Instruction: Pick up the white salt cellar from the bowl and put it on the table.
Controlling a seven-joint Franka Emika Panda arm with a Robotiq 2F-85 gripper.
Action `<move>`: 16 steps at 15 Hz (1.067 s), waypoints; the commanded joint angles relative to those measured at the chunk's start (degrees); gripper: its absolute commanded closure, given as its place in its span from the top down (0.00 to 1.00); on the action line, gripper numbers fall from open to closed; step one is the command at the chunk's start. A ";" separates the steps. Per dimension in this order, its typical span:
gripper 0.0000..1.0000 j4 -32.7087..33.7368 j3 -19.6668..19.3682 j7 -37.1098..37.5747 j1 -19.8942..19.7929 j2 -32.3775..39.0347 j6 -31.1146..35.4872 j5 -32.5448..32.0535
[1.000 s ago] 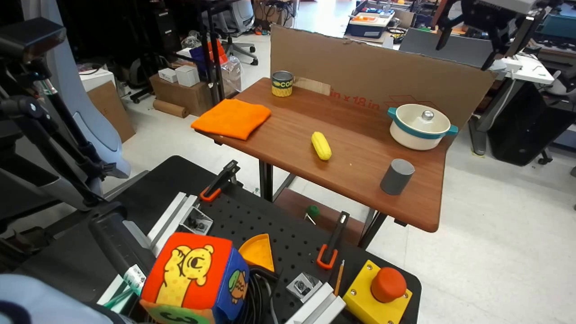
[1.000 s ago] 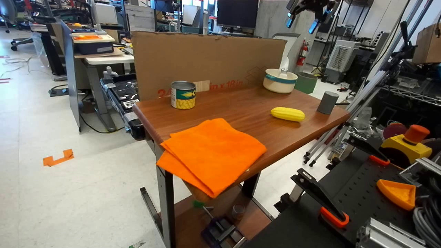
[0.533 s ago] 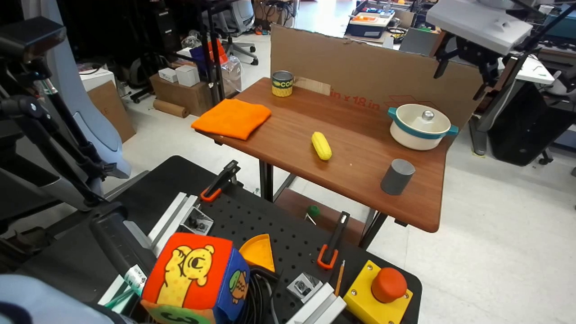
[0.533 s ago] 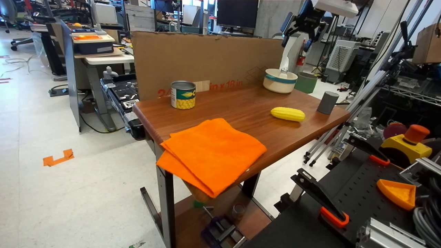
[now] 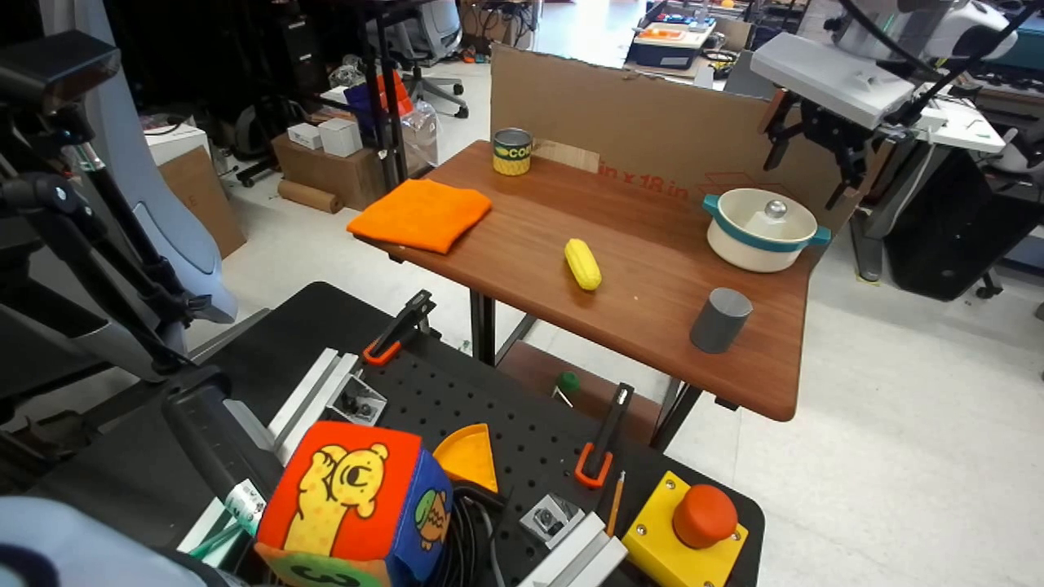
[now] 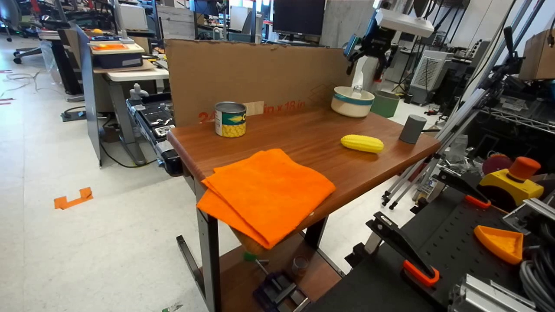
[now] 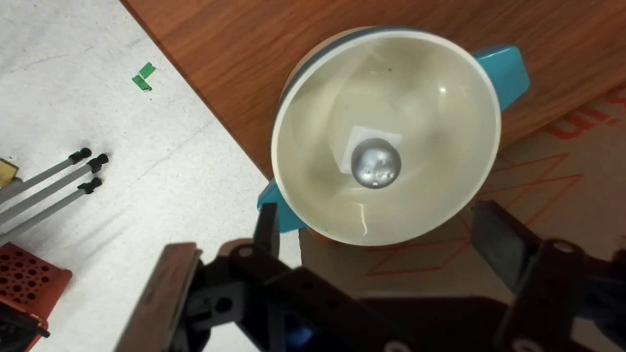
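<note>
Brown cardboard (image 5: 620,114) backed the reddish-brown wooden bench (image 5: 652,269), and down inside the round cream, teal-handled bowl (image 7: 440,190) on it sat the white, silver-capped salt cellar (image 7: 366,135)! My black two-fingered tool (image 5: 798,187) was coming down, jaws spread wide, gripping nothing. Best way, I judged, was to centre on that cap, drop straight, clear the rim, then squeeze.

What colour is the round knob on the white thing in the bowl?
The round knob is shiny silver, best seen in the wrist view.
</note>
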 commanded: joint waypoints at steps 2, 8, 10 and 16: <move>1.00 4.60 -1.18 3.53 1.57 3.86 -3.83 -2.06; 0.74 5.44 -1.42 5.15 2.99 6.11 -5.73 -4.22; 0.60 5.39 -1.58 5.31 3.41 6.38 -5.45 -5.05; 0.19 3.66 -1.33 4.42 3.80 4.81 -3.86 -6.32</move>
